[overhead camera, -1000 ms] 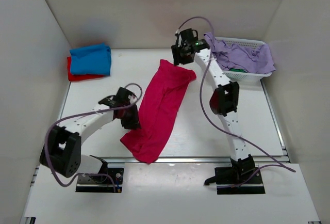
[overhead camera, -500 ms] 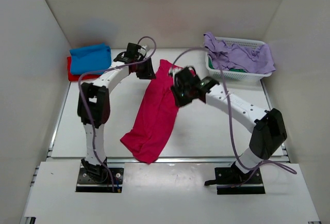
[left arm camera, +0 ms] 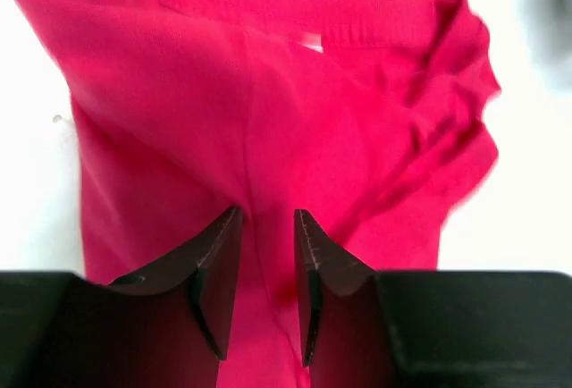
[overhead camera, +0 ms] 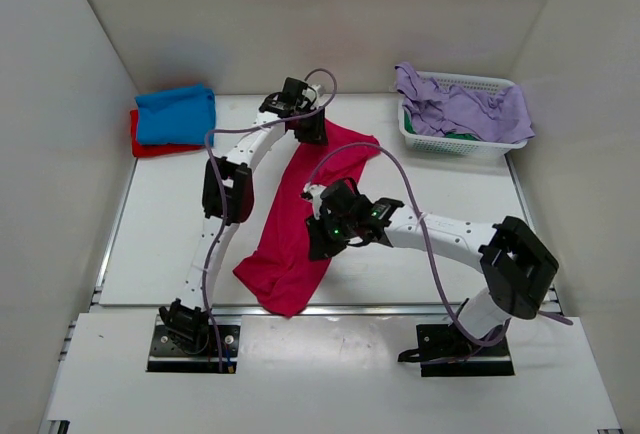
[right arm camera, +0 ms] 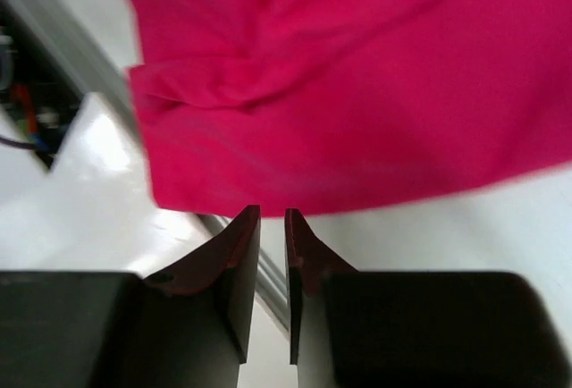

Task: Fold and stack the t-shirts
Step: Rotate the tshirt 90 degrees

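The left fingers stand a little apart with pink cloth showing in the slot between them; whether they pinch a fold or only hang over it cannot be told. The right fingers are drawn nearly together with only a thin slit between them and nothing in it. From the wrist, the left gripper looks along the collar end of the crimson shirt, where a small white label shows under the neck band, a detail too small to make out from above. The right gripper sits just off the shirt's right edge, over bare table beside a grey rail. The overhead view alone places both: the left gripper at the far end of the shirt, the right gripper at its right edge lower down. The shirt lies long and slanted on the table, its near corner close to the front edge. A blue shirt lies on a red shirt in the far left corner, against the wall. A white basket with purple cloth sits far right; bare table lies on both sides of the crimson shirt.
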